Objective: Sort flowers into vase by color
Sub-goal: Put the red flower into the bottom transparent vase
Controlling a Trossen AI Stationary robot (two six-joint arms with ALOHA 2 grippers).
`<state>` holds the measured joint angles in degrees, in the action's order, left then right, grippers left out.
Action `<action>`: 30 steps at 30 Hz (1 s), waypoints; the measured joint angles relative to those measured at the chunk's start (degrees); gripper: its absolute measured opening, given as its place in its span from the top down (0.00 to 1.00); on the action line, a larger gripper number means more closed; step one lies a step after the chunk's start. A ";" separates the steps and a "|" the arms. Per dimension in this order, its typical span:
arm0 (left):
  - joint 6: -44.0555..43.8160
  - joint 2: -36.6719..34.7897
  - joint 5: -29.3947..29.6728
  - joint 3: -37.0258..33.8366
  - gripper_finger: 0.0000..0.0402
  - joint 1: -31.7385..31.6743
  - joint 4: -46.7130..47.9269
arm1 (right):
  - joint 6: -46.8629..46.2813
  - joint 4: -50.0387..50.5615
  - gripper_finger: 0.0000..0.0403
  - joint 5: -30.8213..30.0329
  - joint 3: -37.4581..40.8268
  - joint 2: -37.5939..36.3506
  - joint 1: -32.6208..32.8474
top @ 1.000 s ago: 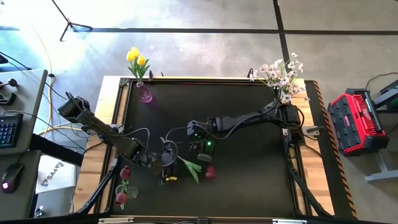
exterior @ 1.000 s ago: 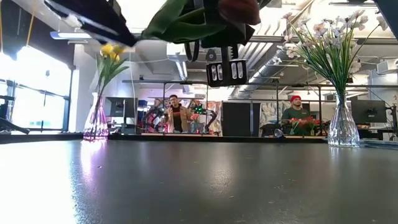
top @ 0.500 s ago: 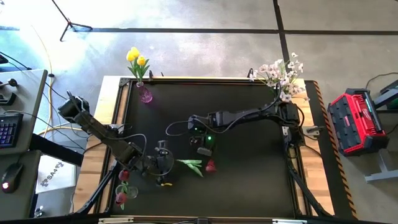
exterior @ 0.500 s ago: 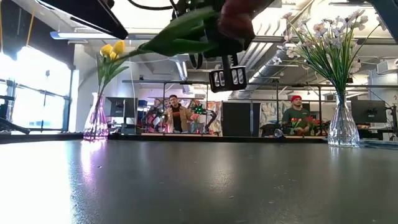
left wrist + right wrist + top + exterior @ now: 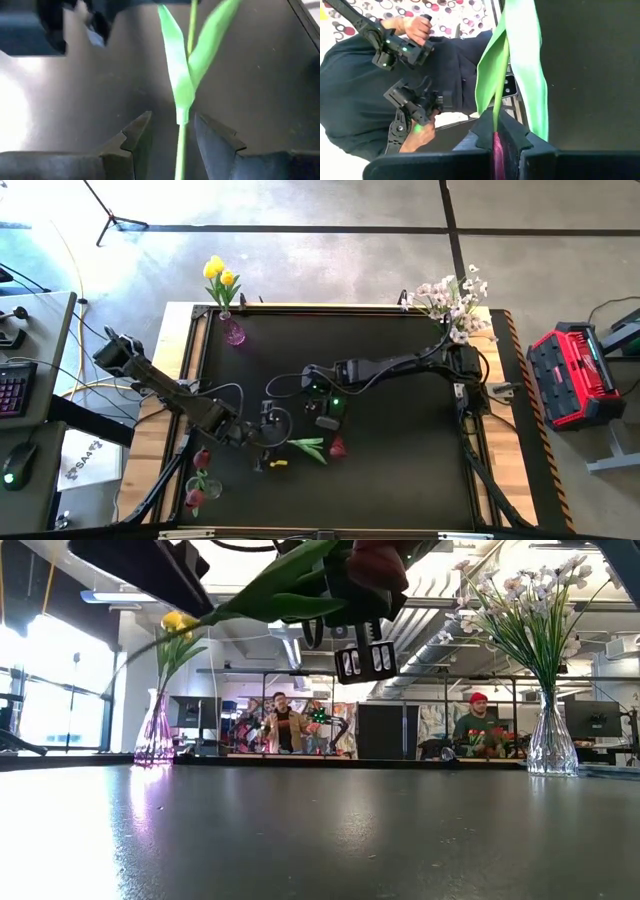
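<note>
A dark red tulip (image 5: 337,447) with green leaves (image 5: 306,447) is held above the table's middle by my right gripper (image 5: 498,125), which is shut on it. The stem reaches toward the table's left, into my left gripper (image 5: 172,125). That gripper is open, with one finger on each side of the stem (image 5: 181,150) just below the leaves, and I see no touch. In the low view the tulip (image 5: 300,585) hangs high above the table top. My right gripper pinches the tulip between its two fingers (image 5: 482,131) at the top of the stem (image 5: 496,112), right by the red head (image 5: 498,147), which sits back between them. The flower is lifted clear of the table, its stem lying roughly level toward the table's left.
A pink vase of yellow tulips (image 5: 232,330) stands at the far left corner. A clear vase of pale blossoms (image 5: 455,310) stands at the far right, and a vase with red tulips (image 5: 195,492) at the near left. Behind the table a person (image 5: 380,95) holds hand controllers.
The tulip has turned from slanting to lying nearly level across the table, leaves toward the left arm. My right arm has straightened a little, carrying the head slightly toward the far edge. My left gripper has shifted a little toward the far edge around the stem.
</note>
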<state>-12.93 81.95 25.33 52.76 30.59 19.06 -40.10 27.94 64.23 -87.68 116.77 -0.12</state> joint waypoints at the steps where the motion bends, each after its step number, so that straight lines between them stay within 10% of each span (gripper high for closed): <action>1: -0.05 0.00 -0.95 -0.01 0.67 -0.29 0.43 | 0.00 -0.18 1.00 0.10 0.00 0.00 -0.13; 16: -2.97 0.29 -0.88 -0.01 0.93 -2.60 1.49 | -3.03 -6.40 1.00 -2.04 0.00 0.00 -1.47; 25: -7.94 -0.47 -2.17 -0.12 0.99 -4.85 4.95 | -2.77 -6.34 0.82 -16.25 0.00 -0.23 -4.21; 30: -13.99 -6.91 2.35 0.57 1.00 -6.36 6.60 | -3.52 -5.17 0.76 -34.18 0.00 -5.59 -4.71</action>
<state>-26.92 75.04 27.67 53.33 24.24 25.66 -43.62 22.77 30.04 -87.68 111.18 -4.82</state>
